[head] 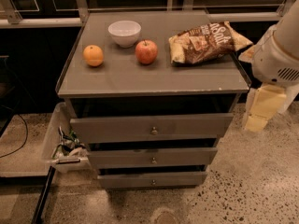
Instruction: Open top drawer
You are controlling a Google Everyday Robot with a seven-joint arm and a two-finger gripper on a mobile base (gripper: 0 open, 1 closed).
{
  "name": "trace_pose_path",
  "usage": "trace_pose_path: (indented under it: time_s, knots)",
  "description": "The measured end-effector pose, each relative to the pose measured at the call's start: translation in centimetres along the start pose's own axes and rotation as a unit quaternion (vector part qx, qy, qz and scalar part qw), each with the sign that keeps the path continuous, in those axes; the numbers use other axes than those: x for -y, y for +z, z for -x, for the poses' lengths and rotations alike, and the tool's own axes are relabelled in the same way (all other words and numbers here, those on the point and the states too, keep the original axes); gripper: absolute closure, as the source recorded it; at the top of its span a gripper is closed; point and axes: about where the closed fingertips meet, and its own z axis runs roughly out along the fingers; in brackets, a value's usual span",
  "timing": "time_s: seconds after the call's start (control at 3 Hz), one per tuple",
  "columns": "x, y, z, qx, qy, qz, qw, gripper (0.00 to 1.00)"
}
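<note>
The top drawer (152,126) is the widest grey front of three, with a small round metal knob (153,130) at its centre. A dark gap shows between it and the cabinet top. My gripper (257,118), cream-coloured under the white arm (278,55), hangs to the right of the cabinet, level with the top drawer's right end and apart from it. It holds nothing that I can see.
On the cabinet top (117,78) stand a white bowl (124,32), an orange (93,55), a red apple (146,52) and a chip bag (208,42). Two narrower drawers (153,158) lie below. A white bin (63,146) sits on the floor at the left.
</note>
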Motion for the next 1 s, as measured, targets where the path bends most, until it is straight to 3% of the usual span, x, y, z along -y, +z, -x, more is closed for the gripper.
trace_pose_path:
  time_s: [0.33,0.67,1.0]
  knots:
    - [-0.1,3.2,-1.0,0.005,-0.015,-0.002,0.9999,0.00]
    - [0.4,6.4,-2.0,0.014,-0.056,-0.011,0.9983,0.00]
    - [0.9,9.5,-2.6,0.045,-0.097,0.006,0.9942,0.00]
